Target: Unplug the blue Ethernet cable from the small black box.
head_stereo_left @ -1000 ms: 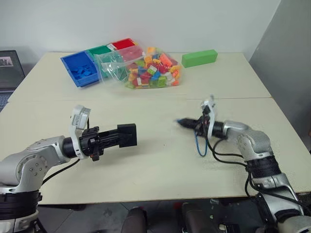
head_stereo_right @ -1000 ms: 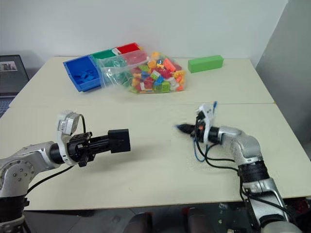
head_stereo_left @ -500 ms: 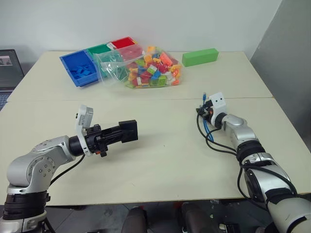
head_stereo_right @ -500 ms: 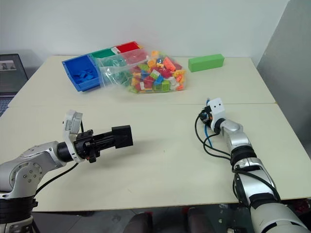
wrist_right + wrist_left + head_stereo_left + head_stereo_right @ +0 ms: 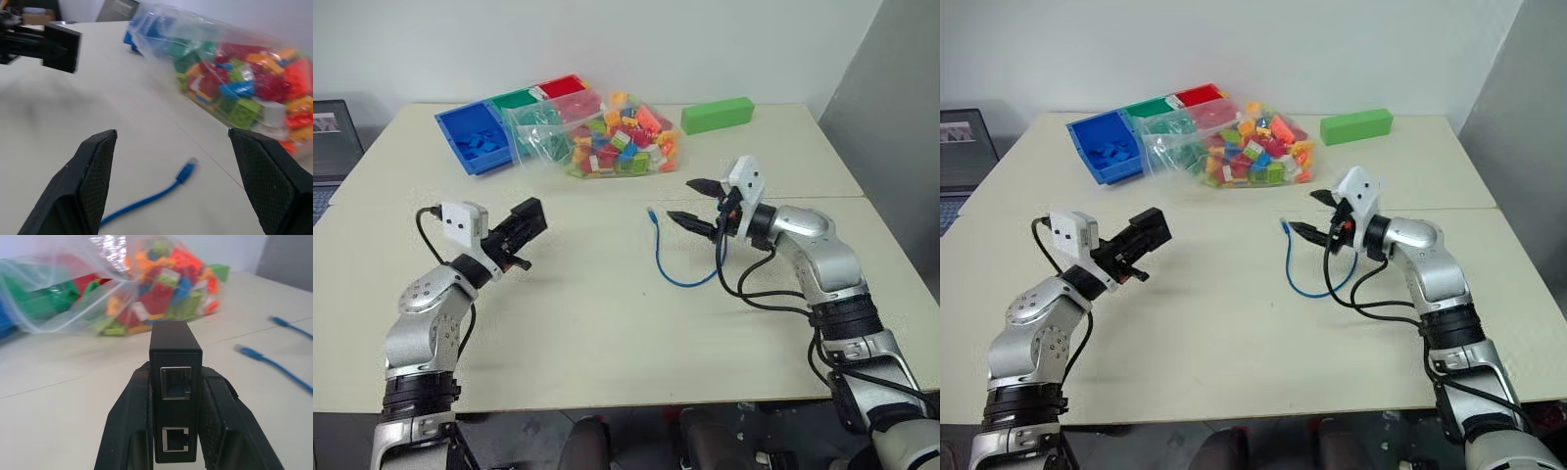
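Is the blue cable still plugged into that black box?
Out. The cable lies loose on the table; the box shows two empty ports.

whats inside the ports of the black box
Both ports of the small black box look empty; no plug sits in either. The blue Ethernet cable lies loose on the table.

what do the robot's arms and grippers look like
Both arms are silver-grey metal with rounded joint housings and black bands lower down. Each wrist carries a small white boxy camera module. The left gripper and the right gripper each have two black fingers; the right fingers show a fine mesh texture on their pads. Loose black cables loop beside each arm.
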{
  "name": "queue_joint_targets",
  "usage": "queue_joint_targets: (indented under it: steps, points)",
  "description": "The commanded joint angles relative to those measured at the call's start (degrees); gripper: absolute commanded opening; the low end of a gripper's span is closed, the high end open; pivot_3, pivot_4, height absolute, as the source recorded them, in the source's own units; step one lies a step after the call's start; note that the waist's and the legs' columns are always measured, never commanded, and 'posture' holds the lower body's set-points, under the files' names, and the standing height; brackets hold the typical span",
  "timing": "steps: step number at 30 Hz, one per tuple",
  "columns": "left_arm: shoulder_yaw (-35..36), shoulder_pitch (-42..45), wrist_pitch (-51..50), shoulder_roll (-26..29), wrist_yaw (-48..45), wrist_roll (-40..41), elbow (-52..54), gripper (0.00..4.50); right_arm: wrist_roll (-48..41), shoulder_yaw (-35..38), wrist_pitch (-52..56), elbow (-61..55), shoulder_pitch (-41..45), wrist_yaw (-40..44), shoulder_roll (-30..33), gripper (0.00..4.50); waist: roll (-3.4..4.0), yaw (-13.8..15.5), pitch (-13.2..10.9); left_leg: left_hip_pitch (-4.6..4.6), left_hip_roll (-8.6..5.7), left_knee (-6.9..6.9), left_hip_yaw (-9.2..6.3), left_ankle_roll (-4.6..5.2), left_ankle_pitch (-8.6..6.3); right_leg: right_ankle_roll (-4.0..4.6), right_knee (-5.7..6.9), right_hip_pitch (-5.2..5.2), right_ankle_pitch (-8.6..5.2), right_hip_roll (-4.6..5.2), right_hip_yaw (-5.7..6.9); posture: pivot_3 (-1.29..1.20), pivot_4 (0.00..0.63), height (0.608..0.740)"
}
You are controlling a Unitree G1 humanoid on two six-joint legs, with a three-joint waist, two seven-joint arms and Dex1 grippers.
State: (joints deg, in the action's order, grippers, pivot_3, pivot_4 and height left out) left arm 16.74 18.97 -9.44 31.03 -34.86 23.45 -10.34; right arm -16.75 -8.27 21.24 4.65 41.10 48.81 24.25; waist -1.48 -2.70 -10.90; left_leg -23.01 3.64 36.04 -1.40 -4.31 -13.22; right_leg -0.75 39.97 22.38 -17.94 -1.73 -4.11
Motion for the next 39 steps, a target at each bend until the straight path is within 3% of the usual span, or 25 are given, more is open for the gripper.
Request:
queue_joint_targets:
  steps: [1, 9, 13, 18, 23, 25, 32, 39]
  points:
    - [1.97, 2.74, 10.81, 0.27, 4.5, -5.75, -10.3, 0.79, -3.61, -4.59, 7.37, -11.01, -0.78, 1.69, -2.82, 3.85, 0.0, -0.05, 0.0, 0.01, 0.02, 0.0, -0.01, 0.0, 0.0, 0.0, 0.0, 0.0, 0.0, 0.0, 0.0, 0.0, 0.15, 0.74]
    - [2.06, 5.29, 20.83, -0.78, 5.0, -7.49, -24.11, 0.79, -2.73, -7.66, 9.75, -12.49, -0.37, 3.23, -3.91, 3.85, -0.06, 1.0, 0.03, -0.04, -0.03, 0.04, -0.03, 0.0, 0.0, -0.02, -0.01, 0.0, 0.01, 0.02, 0.09, 0.0, 0.15, 0.74]
    - [2.47, 4.51, 19.51, -1.41, 5.11, -6.58, -25.5, 1.97, -2.79, -7.98, 10.23, -13.16, -0.67, 3.54, -3.93, 3.86, -0.06, 0.91, 0.03, -0.04, -0.02, 0.04, -0.05, 0.0, 0.0, -0.02, 0.0, -0.01, 0.01, 0.02, 0.12, 0.0, 0.15, 0.74]
    - [3.39, 3.4, 18.74, -1.82, 5.25, -5.25, -24.07, 2.94, -2.64, -8.36, 10.34, -13.52, -0.73, 4.07, -3.75, 3.86, -0.07, 0.87, 0.04, -0.03, 0.0, 0.04, -0.06, 0.0, 0.0, -0.02, 0.01, -0.01, 0.01, 0.01, 0.13, 0.0, 0.15, 0.74]
    - [4.28, 1.47, 16.99, -2.01, 5.65, -3.56, -20.46, 4.21, -2.58, -8.58, 10.4, -13.78, -0.64, 4.34, -3.64, 3.86, -0.07, 0.85, 0.04, -0.03, 0.0, 0.04, -0.06, 0.0, 0.0, -0.02, 0.01, -0.01, 0.01, 0.01, 0.12, 0.0, 0.15, 0.74]
    - [4.58, 0.11, 16.23, -1.82, 6.47, -3.82, -18.37, 4.49, -2.45, -8.78, 10.34, -13.91, -0.81, 4.36, -3.59, 3.86, -0.07, 0.86, 0.04, -0.03, 0.0, 0.04, -0.06, 0.0, 0.0, -0.02, 0.01, -0.01, 0.01, 0.01, 0.12, 0.0, 0.15, 0.74]
    - [5.74, -12.34, 4.48, 0.64, 8.18, -2.72, 2.11, 4.49, -4.11, -6.74, 13.26, -17.38, -5.17, 3.52, -1.3, 3.86, -0.11, 0.7, 0.06, -0.03, 0.03, 0.01, -0.07, 0.0, 0.0, -0.02, -0.01, -0.01, 0.01, 0.03, 0.09, 0.0, 0.15, 0.74]
    - [8.25, -22.42, -11.08, 10.05, 5.57, -1.34, 20.15, 4.49, -5.87, 0.05, 12.37, -17.5, -9.5, 5.34, 5.15, 3.86, -0.12, 0.72, 0.04, 0.04, 0.02, 0.01, -0.1, 0.0, 0.0, -0.15, -0.02, -0.06, -0.07, 0.03, 0.07, 0.0, 0.15, 0.74]
